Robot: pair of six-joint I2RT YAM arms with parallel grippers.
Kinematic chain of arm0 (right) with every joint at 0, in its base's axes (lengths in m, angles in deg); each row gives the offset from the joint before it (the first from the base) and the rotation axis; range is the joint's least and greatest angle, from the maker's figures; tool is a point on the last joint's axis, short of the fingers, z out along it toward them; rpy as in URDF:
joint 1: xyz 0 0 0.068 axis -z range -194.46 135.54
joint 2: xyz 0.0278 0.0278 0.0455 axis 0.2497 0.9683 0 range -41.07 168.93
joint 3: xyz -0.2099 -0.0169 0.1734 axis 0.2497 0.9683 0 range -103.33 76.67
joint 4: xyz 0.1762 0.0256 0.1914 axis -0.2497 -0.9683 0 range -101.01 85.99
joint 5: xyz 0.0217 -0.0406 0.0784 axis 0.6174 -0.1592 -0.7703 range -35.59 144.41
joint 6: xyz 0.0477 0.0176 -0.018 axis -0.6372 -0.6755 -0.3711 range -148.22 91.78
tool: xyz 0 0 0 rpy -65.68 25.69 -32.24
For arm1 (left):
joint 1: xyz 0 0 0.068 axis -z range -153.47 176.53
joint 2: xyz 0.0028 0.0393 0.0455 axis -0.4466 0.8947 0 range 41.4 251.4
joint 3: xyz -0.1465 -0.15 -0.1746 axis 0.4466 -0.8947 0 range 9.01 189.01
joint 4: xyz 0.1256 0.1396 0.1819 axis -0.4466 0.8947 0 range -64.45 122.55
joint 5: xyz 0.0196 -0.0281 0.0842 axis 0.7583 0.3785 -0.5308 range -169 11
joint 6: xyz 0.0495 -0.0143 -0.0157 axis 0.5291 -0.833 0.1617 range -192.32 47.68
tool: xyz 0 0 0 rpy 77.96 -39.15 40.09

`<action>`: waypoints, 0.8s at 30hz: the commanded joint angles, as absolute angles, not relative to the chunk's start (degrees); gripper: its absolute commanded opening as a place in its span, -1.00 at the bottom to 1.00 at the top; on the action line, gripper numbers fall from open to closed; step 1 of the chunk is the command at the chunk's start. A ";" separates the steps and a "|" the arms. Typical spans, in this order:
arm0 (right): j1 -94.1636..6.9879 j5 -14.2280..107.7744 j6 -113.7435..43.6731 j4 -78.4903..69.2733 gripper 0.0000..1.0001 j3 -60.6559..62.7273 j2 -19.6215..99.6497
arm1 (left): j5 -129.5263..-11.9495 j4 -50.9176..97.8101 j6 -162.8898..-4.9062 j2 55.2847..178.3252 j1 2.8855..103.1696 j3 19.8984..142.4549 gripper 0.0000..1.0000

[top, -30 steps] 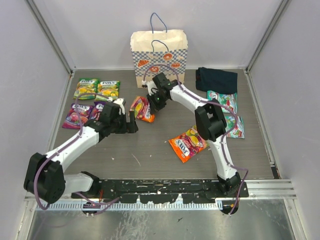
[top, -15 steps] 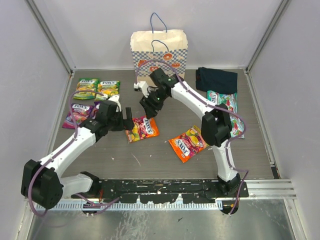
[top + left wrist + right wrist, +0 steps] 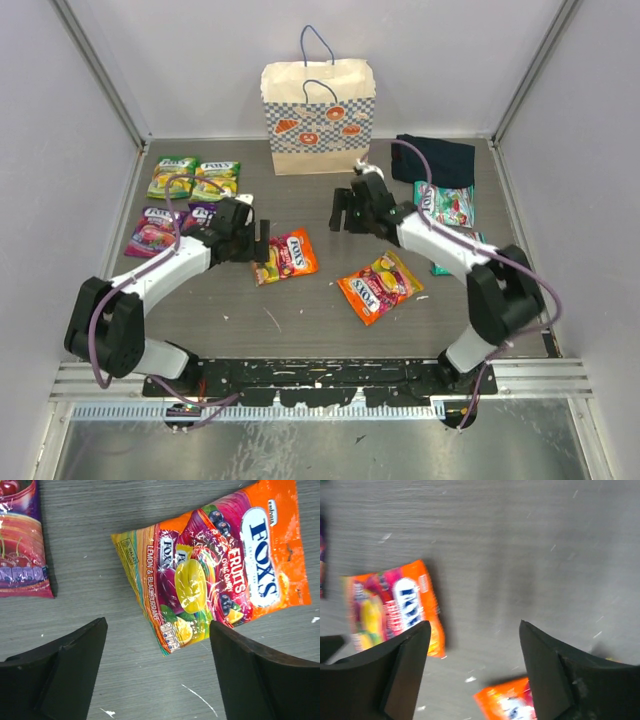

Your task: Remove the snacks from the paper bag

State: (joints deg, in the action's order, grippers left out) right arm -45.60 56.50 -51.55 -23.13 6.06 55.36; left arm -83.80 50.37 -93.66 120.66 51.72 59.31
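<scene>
Paper bag (image 3: 318, 115) at back ctr; cloth (image 3: 433, 158) to its R; snacks (image 3: 285, 257) on table (image 3: 300, 305) in front.

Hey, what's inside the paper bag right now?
Cannot tell. The paper bag stands upright, showing only its printed front and blue handles. Its inside is hidden from every view.

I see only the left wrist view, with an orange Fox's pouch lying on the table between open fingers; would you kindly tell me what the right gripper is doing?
Observer: The right gripper is open and empty, above the table, between the paper bag and your orange pouch.
Operator: Thank you. Is the bag upright?
Observer: Yes, it stands upright at the far edge; I cannot see inside it.
Operator: Are other snacks out?
Observer: A second orange pouch lies flat to the right of yours.
</scene>
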 commanded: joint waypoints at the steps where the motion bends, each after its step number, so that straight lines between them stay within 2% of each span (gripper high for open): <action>1: -53.15 66.29 -78.48 -0.26 0.20 20.74 43.73 | -84.41 48.41 -91.99 123.54 52.10 61.62 0.56; 2: -54.54 67.91 -80.69 -0.87 0.05 21.36 43.32 | -84.15 48.14 -92.28 123.70 52.10 61.47 0.40; 3: -55.99 68.13 -82.14 -1.53 0.00 21.57 43.68 | -84.08 47.83 -92.63 123.66 52.10 61.30 0.33; 8: -60.87 67.94 -88.22 -0.46 -0.04 23.40 47.79 | -83.55 46.60 -93.47 123.54 52.11 59.39 0.07; 16: -61.14 63.15 -92.69 7.53 -0.17 26.21 57.12 | -81.55 45.80 -95.20 125.36 52.19 56.88 -0.04; 24: -60.75 61.34 -90.81 8.93 -0.38 22.35 64.75 | -82.07 44.20 -98.90 124.46 54.98 54.09 -0.25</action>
State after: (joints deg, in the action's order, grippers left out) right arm -61.09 61.59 -91.14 5.86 25.27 62.79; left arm -82.20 47.66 -96.04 125.52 52.88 55.25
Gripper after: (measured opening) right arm 0.325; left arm 0.393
